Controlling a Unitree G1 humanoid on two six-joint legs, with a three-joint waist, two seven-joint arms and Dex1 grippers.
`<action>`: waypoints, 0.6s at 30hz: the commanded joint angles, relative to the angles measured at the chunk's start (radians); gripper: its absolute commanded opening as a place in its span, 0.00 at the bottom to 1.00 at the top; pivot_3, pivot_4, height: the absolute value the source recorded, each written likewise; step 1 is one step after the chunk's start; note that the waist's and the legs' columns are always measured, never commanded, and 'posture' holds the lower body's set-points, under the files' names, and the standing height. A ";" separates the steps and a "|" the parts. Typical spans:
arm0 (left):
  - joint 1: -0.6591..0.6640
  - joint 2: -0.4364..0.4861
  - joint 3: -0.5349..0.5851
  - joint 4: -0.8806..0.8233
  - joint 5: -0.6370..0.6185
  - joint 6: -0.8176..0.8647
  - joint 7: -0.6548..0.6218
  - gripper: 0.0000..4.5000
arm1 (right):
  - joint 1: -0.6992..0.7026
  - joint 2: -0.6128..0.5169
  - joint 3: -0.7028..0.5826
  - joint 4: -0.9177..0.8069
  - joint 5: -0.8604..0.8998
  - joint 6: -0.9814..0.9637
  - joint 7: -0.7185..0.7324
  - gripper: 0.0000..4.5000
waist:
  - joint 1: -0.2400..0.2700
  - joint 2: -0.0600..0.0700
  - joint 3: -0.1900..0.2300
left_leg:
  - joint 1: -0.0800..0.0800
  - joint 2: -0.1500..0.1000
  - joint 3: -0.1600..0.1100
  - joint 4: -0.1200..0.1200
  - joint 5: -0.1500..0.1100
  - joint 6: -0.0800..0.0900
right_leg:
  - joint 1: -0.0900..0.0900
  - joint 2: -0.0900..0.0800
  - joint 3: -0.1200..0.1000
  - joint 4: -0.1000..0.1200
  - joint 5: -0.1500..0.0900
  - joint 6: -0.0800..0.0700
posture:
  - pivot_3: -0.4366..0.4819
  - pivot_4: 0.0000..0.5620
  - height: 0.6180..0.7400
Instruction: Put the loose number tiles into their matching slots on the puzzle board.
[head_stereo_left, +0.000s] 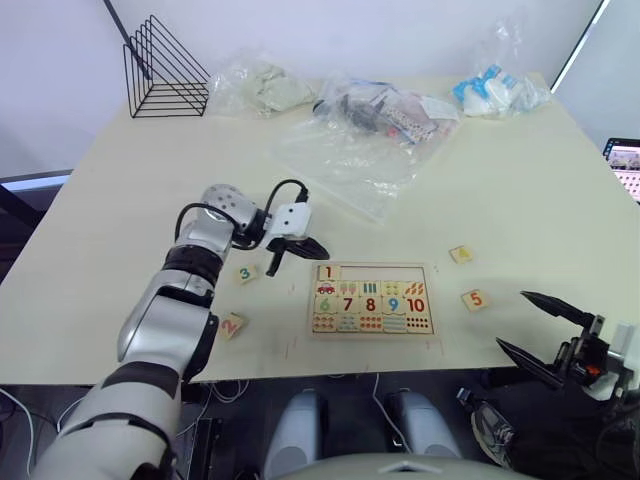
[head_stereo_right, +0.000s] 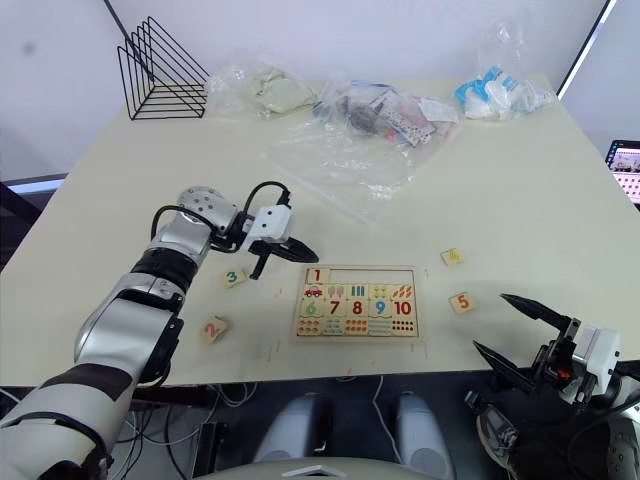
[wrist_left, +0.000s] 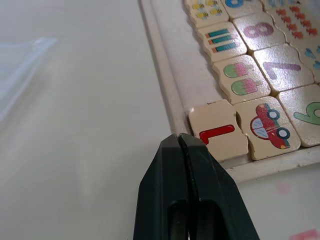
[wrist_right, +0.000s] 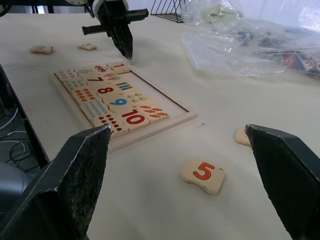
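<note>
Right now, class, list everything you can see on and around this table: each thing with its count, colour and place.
puzzle board: one, light wood, near table edge.
tile 1: one, red digit, in board's top row.
loose number tiles: four, light wood; 3 and 2 left of board, 5 and one more right.
plastic bags: several, clear, far side.
wire rack: one, black, far left corner.
table: one, cream.
left end effector: black, shut, beside tile 1.
right end effector: black, open, right of board.

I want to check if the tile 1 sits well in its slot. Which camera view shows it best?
The left wrist view: tile 1 lies close, in the puzzle board's corner slot, just beyond the shut left gripper. Both eye views and the right wrist view show it small and far.
</note>
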 joint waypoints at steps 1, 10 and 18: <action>0.030 0.033 0.058 -0.083 -0.065 0.056 -0.012 0.01 | -0.001 -0.011 -0.014 -0.006 0.017 -0.005 0.011 1.00 | 0.000 0.000 0.000 | 0.000 0.000 0.000 0.000 0.000 0.000 | 0.000 0.000 0.000 0.000 0.000 0.000 | 0.48 0.27 1.00; 0.218 0.125 0.212 -0.316 -0.194 0.229 0.105 0.01 | -0.009 -0.034 -0.035 0.020 0.036 0.010 0.038 1.00 | -0.001 0.000 0.000 | 0.001 0.001 0.000 0.000 0.000 0.000 | 0.000 0.000 0.000 0.001 0.000 0.000 | 0.48 0.27 1.00; 0.456 0.201 0.358 -0.525 -0.271 0.360 0.273 0.06 | -0.006 -0.057 -0.061 0.042 0.051 0.033 0.044 1.00 | 0.002 0.000 0.000 | 0.002 0.002 -0.002 0.000 0.000 0.000 | 0.000 -0.001 0.001 0.001 0.000 0.000 | 0.48 0.27 1.00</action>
